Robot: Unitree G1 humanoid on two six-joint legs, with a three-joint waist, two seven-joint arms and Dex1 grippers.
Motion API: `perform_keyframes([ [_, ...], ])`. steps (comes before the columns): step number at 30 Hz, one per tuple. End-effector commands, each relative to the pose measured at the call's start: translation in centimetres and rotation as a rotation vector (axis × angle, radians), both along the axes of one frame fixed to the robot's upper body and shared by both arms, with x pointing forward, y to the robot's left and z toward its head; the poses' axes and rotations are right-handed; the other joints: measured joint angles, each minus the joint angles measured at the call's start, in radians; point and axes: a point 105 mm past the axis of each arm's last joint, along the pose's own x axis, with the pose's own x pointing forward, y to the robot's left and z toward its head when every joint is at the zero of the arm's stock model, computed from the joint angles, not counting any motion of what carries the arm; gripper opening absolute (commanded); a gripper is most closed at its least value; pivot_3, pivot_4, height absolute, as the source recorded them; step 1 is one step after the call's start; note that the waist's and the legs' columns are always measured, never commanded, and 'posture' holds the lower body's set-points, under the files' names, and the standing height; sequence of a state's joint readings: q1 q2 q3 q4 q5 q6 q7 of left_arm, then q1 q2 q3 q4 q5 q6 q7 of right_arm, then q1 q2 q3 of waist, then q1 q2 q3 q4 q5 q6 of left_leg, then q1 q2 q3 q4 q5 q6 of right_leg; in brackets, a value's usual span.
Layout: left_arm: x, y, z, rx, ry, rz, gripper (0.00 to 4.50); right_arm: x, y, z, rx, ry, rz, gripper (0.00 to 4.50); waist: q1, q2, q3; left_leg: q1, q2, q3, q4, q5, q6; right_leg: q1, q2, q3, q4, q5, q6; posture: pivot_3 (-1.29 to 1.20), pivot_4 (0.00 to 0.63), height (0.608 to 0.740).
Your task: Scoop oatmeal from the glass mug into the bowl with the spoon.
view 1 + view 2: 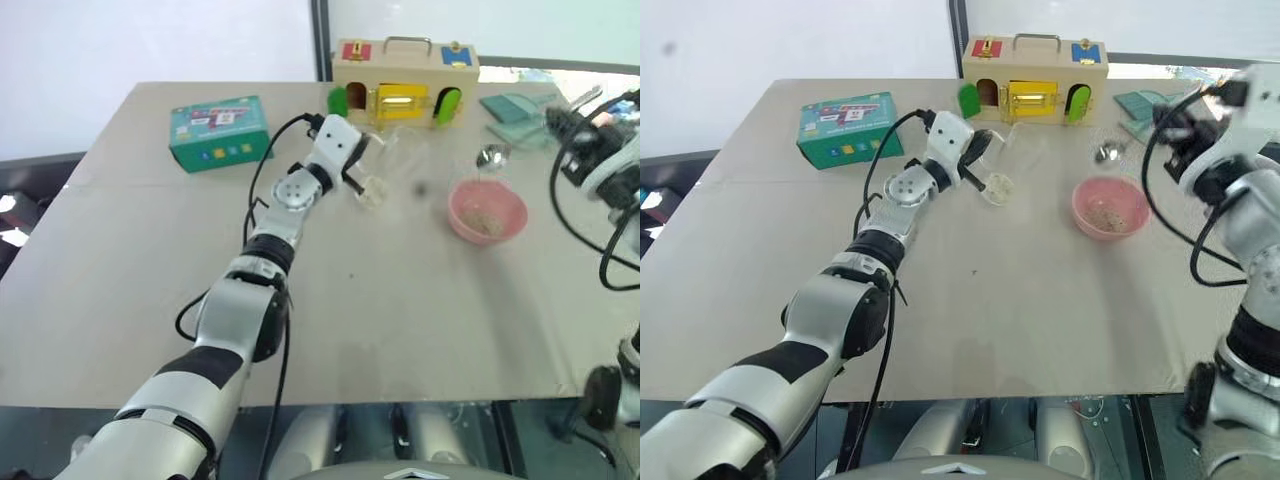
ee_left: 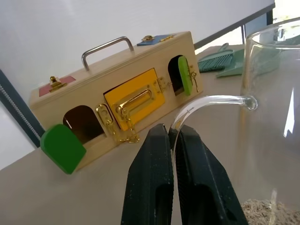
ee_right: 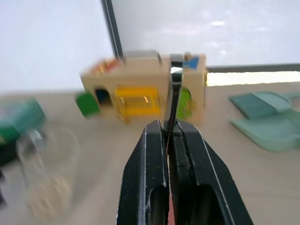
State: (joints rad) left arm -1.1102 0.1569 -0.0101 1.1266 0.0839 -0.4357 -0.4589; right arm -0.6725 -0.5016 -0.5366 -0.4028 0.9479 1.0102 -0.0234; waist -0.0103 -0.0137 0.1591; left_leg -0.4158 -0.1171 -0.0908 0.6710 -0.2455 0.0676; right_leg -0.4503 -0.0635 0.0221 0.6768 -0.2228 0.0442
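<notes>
Left gripper (image 2: 174, 140) clamped on glass mug (image 2: 276, 136) handle, right gripper (image 3: 169, 133) pinching spoon (image 3: 174, 93)

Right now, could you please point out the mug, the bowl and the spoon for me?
mug (image 2: 272, 154), left wrist view, clear side wall
bowl (image 1: 487, 214), left eye view, pink inside with oatmeal
spoon (image 1: 490, 155), left eye view, its round metal end

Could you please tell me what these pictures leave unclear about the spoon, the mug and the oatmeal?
- Spoon: whether its bowl carries oatmeal is too small to tell in the eye views; the right wrist view shows just its handle edge-on, clamped in the right gripper.
- Glass mug: cut off by the left wrist view's edge; the left gripper pinches its handle.
- Oatmeal left inside: amount hidden there, mug blurred in the right wrist view.
</notes>
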Motion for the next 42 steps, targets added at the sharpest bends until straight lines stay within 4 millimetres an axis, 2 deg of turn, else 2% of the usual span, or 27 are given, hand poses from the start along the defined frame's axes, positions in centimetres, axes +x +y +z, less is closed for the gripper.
perform_keyframes([
  [1,-0.7,-0.8,1.8,-0.034,-0.065,-0.044,0.05,-1.0,0.9,2.3,0.112,-0.059,0.063,0.00,0.000,0.000,0.000,0.000,0.000,0.000,0.000,0.000,0.000,0.000,0.000,0.000,0.000,0.000,0.000,0.00,0.150,0.740],
  [5,-1.1,-1.2,1.7,-0.066,-0.056,-0.062,0.05,-0.6,3.7,1.9,0.164,-0.027,0.143,0.00,-0.001,0.000,0.000,0.000,0.000,0.000,0.000,0.000,0.000,0.000,0.000,0.000,0.000,0.000,0.000,0.00,0.150,0.740],
  [12,-2.1,-1.4,3.6,-0.174,-0.110,-0.118,0.05,0.9,6.2,-0.9,0.131,0.069,0.179,0.00,-0.003,0.000,0.000,0.000,0.000,0.000,0.000,0.000,0.000,0.000,0.000,0.000,0.000,0.000,0.000,0.00,0.150,0.740],
  [14,-2.4,-1.3,3.8,-0.210,-0.111,-0.129,0.05,1.1,7.1,-1.7,0.074,0.084,0.184,0.00,-0.003,0.001,0.000,0.000,0.000,0.000,0.000,0.000,0.000,0.000,0.000,0.000,0.000,0.000,0.000,0.00,0.150,0.740],
  [16,-2.9,-1.3,3.5,-0.255,-0.096,-0.154,0.05,0.5,8.8,-2.3,-0.043,0.067,0.284,0.00,-0.004,0.001,0.000,0.000,0.000,0.000,0.000,0.000,0.000,0.000,0.000,0.000,0.000,0.000,0.000,0.00,0.150,0.740],
  [18,-3.0,-0.7,3.0,-0.311,-0.065,-0.148,0.00,-0.1,9.9,-2.7,-0.113,0.037,0.338,0.72,-0.004,0.001,0.000,0.000,0.000,0.000,0.000,0.000,0.000,0.000,0.000,0.000,0.000,0.000,0.000,0.00,0.150,0.740],
  [20,-3.0,0.6,1.7,-0.341,-0.028,-0.110,0.00,-0.1,9.5,-3.0,-0.140,0.016,0.298,1.40,-0.006,0.001,0.000,0.000,0.000,0.000,0.000,0.000,0.000,0.000,0.001,0.000,0.000,0.000,0.000,0.00,0.150,0.740],
  [22,-3.1,1.6,1.1,-0.380,-0.012,-0.085,0.00,-0.4,9.2,-3.4,-0.233,-0.014,0.260,2.39,-0.005,0.001,0.000,0.001,0.000,0.000,0.000,0.000,0.000,0.000,0.001,0.000,0.001,0.000,0.000,0.00,0.150,0.740],
  [24,-3.2,3.6,-0.2,-0.430,0.007,-0.025,0.00,-1.9,9.3,-4.6,-0.339,-0.054,0.286,3.42,-0.002,0.001,0.000,0.001,0.000,0.000,0.001,0.000,0.000,0.000,0.001,0.000,0.000,0.000,0.000,0.00,0.150,0.740],
  [25,-3.4,4.7,-1.1,-0.442,0.027,-0.006,0.00,-3.4,9.7,-5.3,-0.304,-0.074,0.381,3.86,0.000,0.000,-0.001,0.000,0.000,0.000,0.001,0.000,0.000,0.000,0.001,-0.001,0.000,0.000,0.000,0.00,0.150,0.740],
  [27,-3.9,6.5,-2.1,-0.443,0.043,0.014,0.00,-5.8,9.7,-6.4,-0.289,-0.116,0.484,3.86,-0.004,0.000,-0.001,0.001,0.000,-0.002,0.001,0.000,0.000,0.002,0.001,-0.002,-0.002,0.000,0.000,0.00,0.150,0.740],
  [30,-4.3,9.4,-3.0,-0.456,0.047,0.088,0.00,-7.3,8.3,-10.4,-0.474,-0.036,0.426,3.86,0.004,0.000,-0.001,0.001,0.000,-0.001,0.001,0.000,0.000,0.002,0.001,-0.002,-0.001,0.000,0.000,0.00,0.150,0.740],
  [32,-4.7,10.9,-3.6,-0.444,0.027,0.136,0.00,-8.3,7.8,-12.1,-0.513,-0.009,0.415,3.86,0.006,-0.001,-0.002,0.002,0.000,-0.002,0.002,0.000,0.000,0.003,0.001,-0.003,-0.002,0.000,0.000,0.00,0.150,0.740],
  [36,-5.5,12.2,-4.7,-0.413,-0.006,0.184,0.00,-9.0,7.5,-13.2,-0.502,-0.003,0.373,3.86,0.004,-0.001,-0.002,0.005,0.000,0.001,0.002,0.000,-0.001,0.005,0.001,0.000,0.001,0.000,0.000,0.00,0.150,0.740],
  [38,-5.6,12.8,-5.2,-0.402,-0.013,0.214,0.00,-9.0,7.5,-13.2,-0.485,-0.009,0.353,3.86,0.009,-0.002,-0.002,0.009,0.000,0.000,0.002,0.000,-0.001,0.010,0.001,-0.001,0.000,0.000,0.000,0.00,0.150,0.740],
  [40,-5.6,12.9,-6.0,-0.371,0.011,0.229,0.00,-8.9,7.5,-13.0,-0.468,-0.018,0.341,3.86,0.011,-0.001,-0.002,0.021,0.001,-0.001,0.000,-0.003,0.003,0.021,0.001,-0.002,-0.003,0.000,0.001,0.00,0.150,0.740],
  [42,-5.6,12.9,-6.8,-0.361,0.054,0.234,0.00,-8.7,7.6,-13.0,-0.476,-0.024,0.338,3.86,0.013,-0.001,-0.002,0.021,0.001,-0.002,0.000,-0.003,0.003,0.022,0.002,-0.003,-0.005,0.000,0.001,0.00,0.150,0.740],
])
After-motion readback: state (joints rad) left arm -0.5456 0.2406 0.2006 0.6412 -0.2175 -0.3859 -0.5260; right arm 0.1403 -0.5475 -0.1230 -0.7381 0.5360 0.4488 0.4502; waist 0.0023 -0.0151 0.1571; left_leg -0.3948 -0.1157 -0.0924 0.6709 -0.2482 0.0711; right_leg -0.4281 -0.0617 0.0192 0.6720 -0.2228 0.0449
